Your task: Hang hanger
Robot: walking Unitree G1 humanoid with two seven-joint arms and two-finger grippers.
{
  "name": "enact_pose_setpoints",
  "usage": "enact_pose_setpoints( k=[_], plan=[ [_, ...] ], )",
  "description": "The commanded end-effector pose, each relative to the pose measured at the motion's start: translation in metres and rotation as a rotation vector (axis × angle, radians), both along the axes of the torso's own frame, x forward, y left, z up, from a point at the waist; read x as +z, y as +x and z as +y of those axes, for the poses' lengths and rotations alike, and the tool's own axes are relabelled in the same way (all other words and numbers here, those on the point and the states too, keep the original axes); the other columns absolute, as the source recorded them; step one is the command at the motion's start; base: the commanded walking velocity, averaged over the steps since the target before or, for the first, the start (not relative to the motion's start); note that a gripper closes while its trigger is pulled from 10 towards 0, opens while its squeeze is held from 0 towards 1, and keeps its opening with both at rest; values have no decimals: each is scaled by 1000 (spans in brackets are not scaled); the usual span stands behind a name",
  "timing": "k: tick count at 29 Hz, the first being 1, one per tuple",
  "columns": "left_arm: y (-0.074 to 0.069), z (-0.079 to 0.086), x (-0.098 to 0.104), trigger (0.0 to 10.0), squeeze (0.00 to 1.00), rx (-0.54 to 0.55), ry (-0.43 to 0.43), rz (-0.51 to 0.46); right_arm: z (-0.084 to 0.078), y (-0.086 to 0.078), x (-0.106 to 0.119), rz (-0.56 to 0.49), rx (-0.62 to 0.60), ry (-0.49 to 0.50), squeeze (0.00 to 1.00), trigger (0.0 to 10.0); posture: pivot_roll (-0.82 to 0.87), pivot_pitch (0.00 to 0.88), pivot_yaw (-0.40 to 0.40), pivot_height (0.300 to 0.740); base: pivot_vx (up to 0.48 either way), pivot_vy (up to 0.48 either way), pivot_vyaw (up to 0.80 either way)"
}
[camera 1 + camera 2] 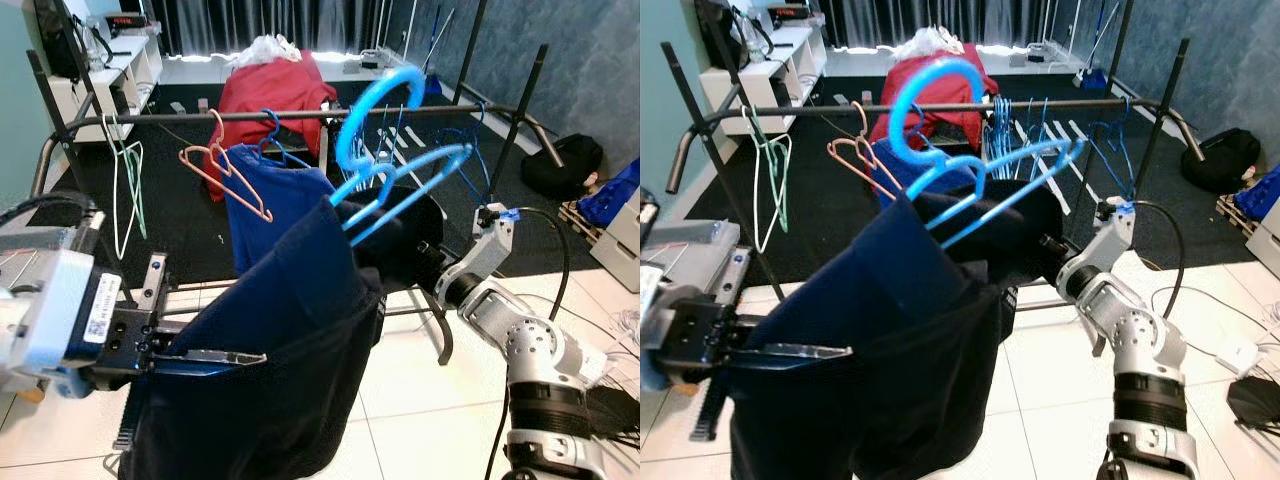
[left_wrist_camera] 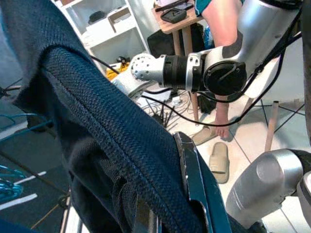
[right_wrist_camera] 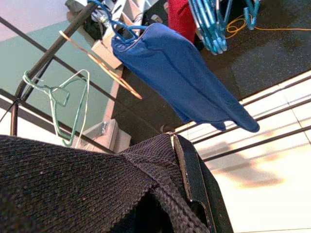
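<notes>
I hold a dark navy knitted garment on a bright blue hanger in front of the black rail of a clothes rack. The hanger's hook stands tilted at about rail height, on my side of the rail. My left gripper is shut on the garment's lower left side; its finger lies under the knit. My right gripper is buried in the garment's upper right part, below the hanger, and its finger presses against the fabric.
On the rail hang a blue shirt, a pink hanger, a green hanger and several blue hangers. Behind are a red cloth, a black bag and white shelves. A person's legs stand behind me.
</notes>
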State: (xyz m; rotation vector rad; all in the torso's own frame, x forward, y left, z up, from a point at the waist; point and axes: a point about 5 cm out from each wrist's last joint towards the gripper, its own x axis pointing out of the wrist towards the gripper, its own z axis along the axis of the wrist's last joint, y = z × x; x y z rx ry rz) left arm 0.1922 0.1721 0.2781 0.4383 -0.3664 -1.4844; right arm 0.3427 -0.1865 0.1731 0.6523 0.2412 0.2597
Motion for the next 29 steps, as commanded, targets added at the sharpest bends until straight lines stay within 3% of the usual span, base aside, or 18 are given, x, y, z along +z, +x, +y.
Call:
enact_pose_setpoints(
  k=[1,3,8,9,10,11,12,14,15,18,20,21,22,25,26,27,28,29],
  plan=[
    [0,-4,7,10000,0,-9,-46,-52,3,0,1,4,8,-4,0,980,-16,0,-42,740,0,0,0],
    [0,-4,7,10000,0,-9,-46,-52,3,0,1,4,8,-4,0,980,-16,0,-42,740,0,0,0],
    [6,-14,11,10000,0,22,-172,-59,23,-4,-7,22,95,-93,0,824,-11,0,-42,740,0,0,0],
    [20,-25,11,10000,0,111,-284,-55,42,-8,-7,-20,195,-195,0,392,-9,0,-35,740,0,0,0],
    [34,-36,9,10000,0,197,-373,-42,61,-13,-3,-80,292,-252,0,902,-14,0,-30,740,0,0,0],
    [34,-36,9,10000,0,197,-373,-42,61,-13,-3,-80,292,-252,0,902,-14,0,-30,740,0,0,0],
    [47,-44,4,10000,0,286,-392,-43,72,-18,3,-153,367,-297,0,9647,-19,0,-31,740,0,0,0],
    [47,-44,4,10000,0,286,-392,-43,72,-18,3,-153,367,-297,0,9647,-19,0,-31,740,0,0,0],
    [58,-44,-3,10000,0,375,-344,-59,77,-24,7,-219,448,-342,1000,10000,-17,0,-34,740,0,0,0],
    [65,-38,-9,10000,0,432,-273,-83,74,-29,7,-266,504,-408,1000,10000,-13,0,-35,740,0,0,0],
    [72,-12,-18,10000,0,508,-27,-166,50,-45,1,-315,655,-543,1000,10000,-9,0,-36,740,0,0,0],
    [72,-12,-18,10000,0,508,-27,-166,50,-45,1,-315,655,-543,1000,10000,-9,0,-36,740,0,0,0],
    [74,-1,-20,10000,0,527,89,-205,36,-54,-1,-310,711,-590,1000,10000,-7,0,-37,740,0,0,0],
    [74,-1,-20,10000,0,527,89,-205,36,-54,-1,-310,711,-590,1000,10000,-7,0,-37,740,0,0,0],
    [76,14,-23,10000,0,559,240,-248,12,-70,-5,-267,761,-625,1000,10000,-19,0,-24,740,0,0,0],
    [76,14,-23,10000,0,559,240,-248,12,-70,-5,-267,761,-625,1000,10000,-19,0,-24,740,0,0,0],
    [77,28,-24,10000,0,562,382,-271,-12,-83,-2,-239,767,-644,1000,10000,-36,0,-7,740,0,0,0],
    [77,28,-24,10000,0,562,382,-271,-12,-83,-2,-239,767,-644,1000,10000,-36,0,-7,740,0,0,0]
  ],
)
